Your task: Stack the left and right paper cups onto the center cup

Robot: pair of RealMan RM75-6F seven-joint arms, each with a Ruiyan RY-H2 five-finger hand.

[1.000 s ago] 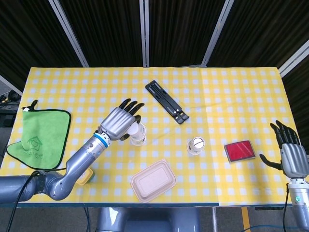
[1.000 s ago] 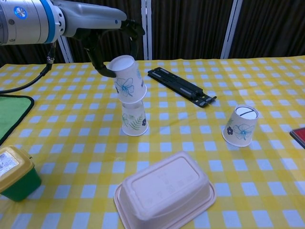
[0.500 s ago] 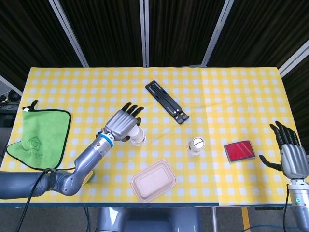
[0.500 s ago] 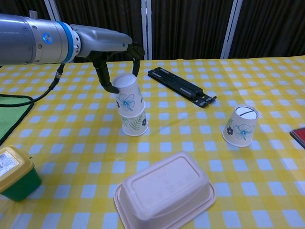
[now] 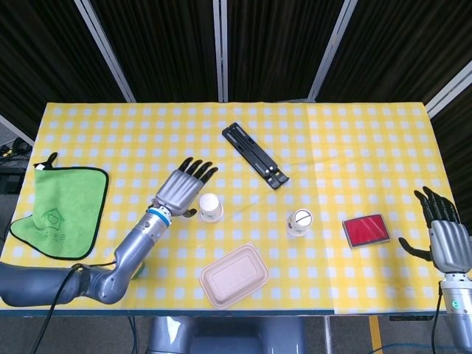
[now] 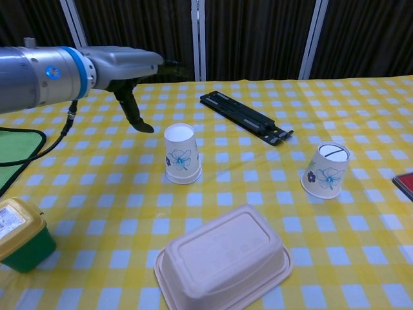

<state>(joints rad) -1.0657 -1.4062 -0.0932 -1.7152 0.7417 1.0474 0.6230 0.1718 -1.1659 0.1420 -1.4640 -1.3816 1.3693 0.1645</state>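
Left hand [image 5: 181, 191]: fingers spread, holding nothing, just left of the stack.
Center stack [image 6: 181, 154]: upside down; lower cup mostly hidden by the upper.
Right cup [image 6: 325, 170]: upside down, well apart.
Right hand [image 5: 445, 237]: fingers apart, empty; wrist cut off.

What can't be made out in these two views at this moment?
- Right hand: outside the chest view; its arm is cut off by the head view's lower edge.
- Left hand: in the chest view its fingers point away, so their spread is unclear.
- Stacked cups: the lower cup is almost wholly covered.
- Green container: cut by the chest view's left edge.
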